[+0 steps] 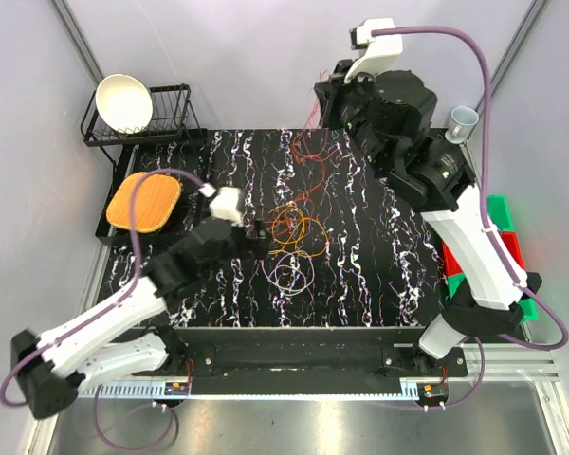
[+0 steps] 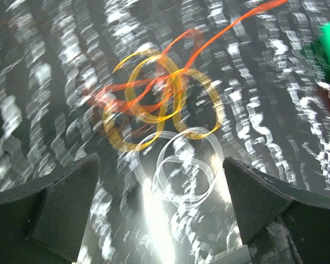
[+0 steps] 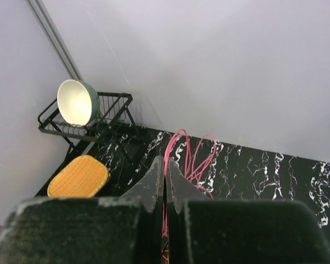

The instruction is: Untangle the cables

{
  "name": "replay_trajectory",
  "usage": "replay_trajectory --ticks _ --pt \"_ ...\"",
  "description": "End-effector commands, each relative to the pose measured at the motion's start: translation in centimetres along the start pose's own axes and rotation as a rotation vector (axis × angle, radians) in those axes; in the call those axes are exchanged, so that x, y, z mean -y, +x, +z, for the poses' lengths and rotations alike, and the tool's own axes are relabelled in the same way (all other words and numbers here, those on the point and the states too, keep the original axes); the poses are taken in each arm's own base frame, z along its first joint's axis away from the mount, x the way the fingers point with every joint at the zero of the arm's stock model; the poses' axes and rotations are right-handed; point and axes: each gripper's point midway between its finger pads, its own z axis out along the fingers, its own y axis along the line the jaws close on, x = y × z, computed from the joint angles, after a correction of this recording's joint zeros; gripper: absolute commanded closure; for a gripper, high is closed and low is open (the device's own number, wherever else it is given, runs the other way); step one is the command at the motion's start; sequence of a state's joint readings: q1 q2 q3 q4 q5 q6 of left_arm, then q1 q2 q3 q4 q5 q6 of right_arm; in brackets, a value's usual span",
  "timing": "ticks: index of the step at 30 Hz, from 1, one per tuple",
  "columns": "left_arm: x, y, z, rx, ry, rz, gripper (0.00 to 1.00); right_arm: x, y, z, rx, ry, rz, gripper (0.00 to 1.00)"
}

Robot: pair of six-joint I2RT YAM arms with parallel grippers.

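A tangle of orange-yellow cable loops [image 1: 289, 226] lies mid-table, with pale purple loops [image 1: 289, 277] just in front of it. A red cable [image 1: 308, 152] runs from the tangle toward the back. My left gripper [image 1: 258, 237] is open and empty just left of the tangle. In the blurred left wrist view its jaws [image 2: 160, 165] frame the pale loops [image 2: 184, 168], with the orange-yellow loops [image 2: 154, 104] beyond. My right gripper [image 1: 324, 116] is at the back, raised above the table. In the right wrist view it [image 3: 165, 162] is shut on the red cable [image 3: 195, 157]. I see no blue cable.
A black dish rack [image 1: 171, 123] holding a white bowl [image 1: 123, 102] stands at the back left, with a woven orange mat [image 1: 144, 202] in front of it. A grey cup [image 1: 463, 120] is at the back right. Red and green bins [image 1: 503, 237] sit at the right edge.
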State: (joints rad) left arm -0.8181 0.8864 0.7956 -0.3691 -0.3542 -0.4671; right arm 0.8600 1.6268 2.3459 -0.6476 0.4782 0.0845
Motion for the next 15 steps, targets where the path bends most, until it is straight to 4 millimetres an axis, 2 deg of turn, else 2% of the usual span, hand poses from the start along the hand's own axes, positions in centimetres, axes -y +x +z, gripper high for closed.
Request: replay_trajectory --ticks 1,2,3,4,5,6,7,9,10,12,13,15 --pt "7.3 -7.2 2.7 0.257 0.215 0.08 0.01 0.8 -1.6 -1.3 0.046 0.019 0.041 1.0" --pt "8.1 -7.6 3.0 0.269 0.233 0.1 0.01 1.0 -1.6 -1.4 0.045 0.021 0.039 1.0" --pt "9.4 -9.2 3.0 0.313 0.261 0.139 0.01 1.2 -2.0 -1.9 0.054 0.021 0.044 1.0" --pt "10.2 -8.8 4.0 0.298 0.266 0.175 0.01 1.3 -1.7 -1.9 0.047 0.027 0.041 1.0" --pt "10.9 -9.0 4.2 0.301 0.276 0.203 0.01 1.4 -1.8 -2.1 0.052 0.026 0.042 1.0" --pt "11.9 -10.3 4.0 0.331 0.284 0.243 0.01 1.7 -2.2 -2.7 0.061 0.028 0.047 1.0" --pt "12.4 -9.7 5.0 0.315 0.278 0.274 0.01 1.9 -1.5 -2.6 0.047 0.033 0.04 1.0" --pt "13.6 -10.6 5.4 0.344 0.298 0.309 0.01 2.3 -1.9 -3.4 0.065 0.036 0.047 1.0" --pt "13.9 -10.1 6.3 0.329 0.296 0.322 0.01 2.5 -1.2 -3.4 0.053 0.046 0.038 1.0" --pt "14.8 -10.8 6.8 0.343 0.303 0.323 0.01 3.0 -1.8 -4.1 0.075 0.054 0.046 1.0" --pt "14.9 -10.2 7.9 0.325 0.289 0.327 0.07 3.3 -1.7 -4.3 0.075 0.06 0.045 1.0" --pt "15.5 -10.5 8.6 0.339 0.296 0.316 0.16 3.7 -2.1 -4.7 0.087 0.069 0.051 1.0"
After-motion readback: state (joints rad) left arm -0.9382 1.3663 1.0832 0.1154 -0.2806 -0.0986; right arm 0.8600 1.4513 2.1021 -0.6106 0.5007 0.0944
